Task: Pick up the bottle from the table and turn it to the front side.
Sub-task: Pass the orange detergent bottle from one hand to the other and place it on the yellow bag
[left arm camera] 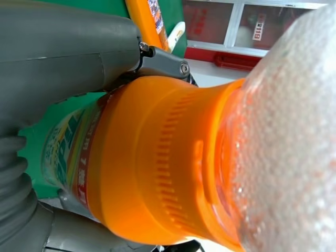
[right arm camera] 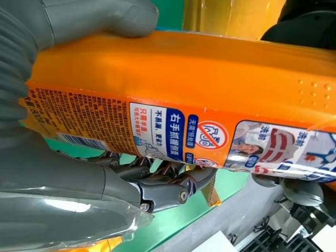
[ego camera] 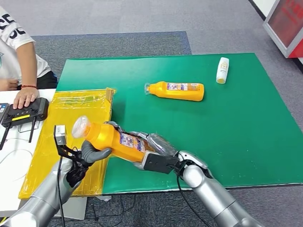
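Gripping an orange plastic bottle (ego camera: 114,140) at both ends above the green mat's (ego camera: 214,132) near edge: left hand (ego camera: 87,155) wrapping the ribbed neck below the clear cap, right hand (ego camera: 157,150) clasping the labelled base, bottle lying nearly level, cap leftward.

floor: grey carpet (ego camera: 150,19) | table: green mat (ego camera: 250,142) | corner: red-and-white cabinet (ego camera: 286,23)
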Robot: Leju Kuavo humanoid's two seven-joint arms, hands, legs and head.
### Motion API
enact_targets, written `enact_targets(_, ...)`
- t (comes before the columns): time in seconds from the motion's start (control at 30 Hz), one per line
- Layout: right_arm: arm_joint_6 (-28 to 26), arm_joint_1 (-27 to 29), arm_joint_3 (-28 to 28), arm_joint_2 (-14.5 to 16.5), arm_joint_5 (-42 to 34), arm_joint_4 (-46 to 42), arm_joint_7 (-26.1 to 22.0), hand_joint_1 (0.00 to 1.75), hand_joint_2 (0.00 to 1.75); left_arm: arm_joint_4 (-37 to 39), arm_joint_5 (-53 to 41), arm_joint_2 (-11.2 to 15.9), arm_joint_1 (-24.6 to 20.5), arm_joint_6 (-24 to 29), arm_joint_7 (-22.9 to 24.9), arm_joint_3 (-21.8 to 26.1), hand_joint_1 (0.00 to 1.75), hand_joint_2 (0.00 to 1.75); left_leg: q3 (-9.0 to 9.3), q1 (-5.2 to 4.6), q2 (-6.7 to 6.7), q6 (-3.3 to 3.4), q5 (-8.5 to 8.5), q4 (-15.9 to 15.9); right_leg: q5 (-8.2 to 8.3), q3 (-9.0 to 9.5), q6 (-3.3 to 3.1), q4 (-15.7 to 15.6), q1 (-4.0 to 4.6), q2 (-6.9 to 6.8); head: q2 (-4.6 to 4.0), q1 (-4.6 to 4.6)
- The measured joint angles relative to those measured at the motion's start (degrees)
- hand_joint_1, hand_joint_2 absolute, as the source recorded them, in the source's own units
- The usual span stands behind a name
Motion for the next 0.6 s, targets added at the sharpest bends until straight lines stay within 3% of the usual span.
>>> enact_targets(0.13, -0.86, 0.53, 0.26, 0.0, 0.98, -0.58, 0.1, 1.72, 1.75, 0.0, -0.03, 0.07, 0.07, 0.06, -0.03, -0.03, 1.75, 1.75, 0.0, 0.0, 0.0, 0.0, 0.0, 0.0, 0.0, 0.0, 0.0, 0.0, 0.0, 0.0, 0.0, -0.01)
enact_targets(0.2, -1.17, 0.79, 0.27, 0.0, 1.34, -0.84, 0.16, 1.51, 1.75, 0.0, -0.05, 0.08, 0.18, 0.06, -0.03, -0.05, 1.75, 1.75, 0.0, 0.0, 0.0, 0.0, 0.0, 0.0, 0.0, 0.0, 0.0, 0.0, 0.0, 0.0, 0.0, -0.01)
enact_targets(0.27, -1.35, 0.91, 0.27, 0.0, 1.51, -1.02, 0.21, 0.68, 1.75, 0.0, -0.06, 0.08, 0.28, 0.07, -0.04, -0.07, 1.75, 1.75, 0.0, 0.0, 0.0, 0.0, 0.0, 0.0, 0.0, 0.0, 0.0, 0.0, 0.0, 0.0, 0.0, 0.0)
enact_targets(0.33, -1.43, 1.03, 0.28, 0.0, 1.62, -1.12, 0.28, 0.02, 1.75, 0.0, -0.07, 0.08, 0.34, 0.13, -0.05, -0.08, 1.75, 1.75, 0.0, 0.0, 0.0, 0.0, 0.0, 0.0, 0.0, 0.0, 0.0, 0.0, 0.0, 0.0, 0.0, 0.0)
enact_targets(0.43, -1.66, 1.21, 0.22, 0.01, 1.66, -1.57, 0.32, 0.0, 1.75, 0.0, -0.42, 0.16, 0.58, 0.5, -0.05, -0.08, 1.75, 1.75, 0.0, 0.0, 0.0, 0.0, 0.0, 0.0, 0.0, 0.0, 0.0, 0.0, 0.0, 0.0, 0.0, -0.01)
enact_targets(0.6, -1.7, 1.21, -0.12, 0.09, 1.38, -2.06, 0.32, 0.0, 1.75, 0.0, -1.49, 0.55, 1.51, 1.03, -0.07, -0.16, 1.61, 1.75, 0.01, 0.0, 0.01, 0.0, 0.0, 0.0, 0.0, -0.01, 0.0, 0.0, 0.0, 0.0, 0.0, -0.01)
